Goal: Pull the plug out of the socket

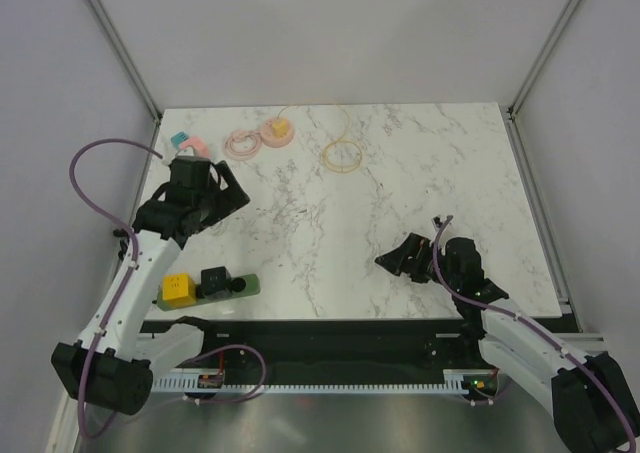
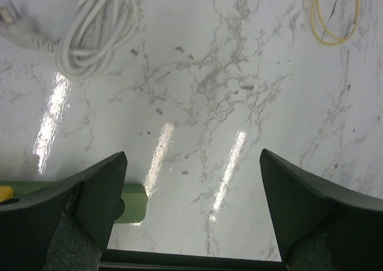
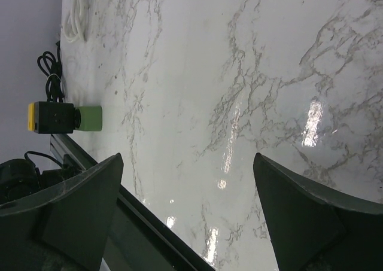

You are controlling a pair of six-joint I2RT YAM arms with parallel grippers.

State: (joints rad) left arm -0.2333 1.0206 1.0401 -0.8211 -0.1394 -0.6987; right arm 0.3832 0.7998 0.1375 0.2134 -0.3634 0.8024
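Observation:
A green socket strip point(image 1: 243, 285) lies at the table's near left edge. A yellow plug point(image 1: 178, 289) and a black plug point(image 1: 214, 278) sit in it. My left gripper point(image 1: 232, 195) is open and empty, above the table well behind the strip. In the left wrist view point(image 2: 192, 157) the strip's green end point(image 2: 130, 203) shows beside the left finger point(image 2: 102, 187). My right gripper point(image 1: 395, 256) is open and empty at the near right. Its wrist view point(image 3: 188, 160) shows the strip point(image 3: 90, 117) and black plug point(image 3: 57, 116) far off.
A pale coiled cable point(image 1: 243, 143), a yellow-and-pink reel point(image 1: 277, 130), a yellow cable ring point(image 1: 342, 154) and a teal-and-pink item point(image 1: 185, 143) lie along the back of the table. A nearer, white coiled cable and the ring point(image 2: 335, 14) show in the left wrist view. Grey walls enclose the table.

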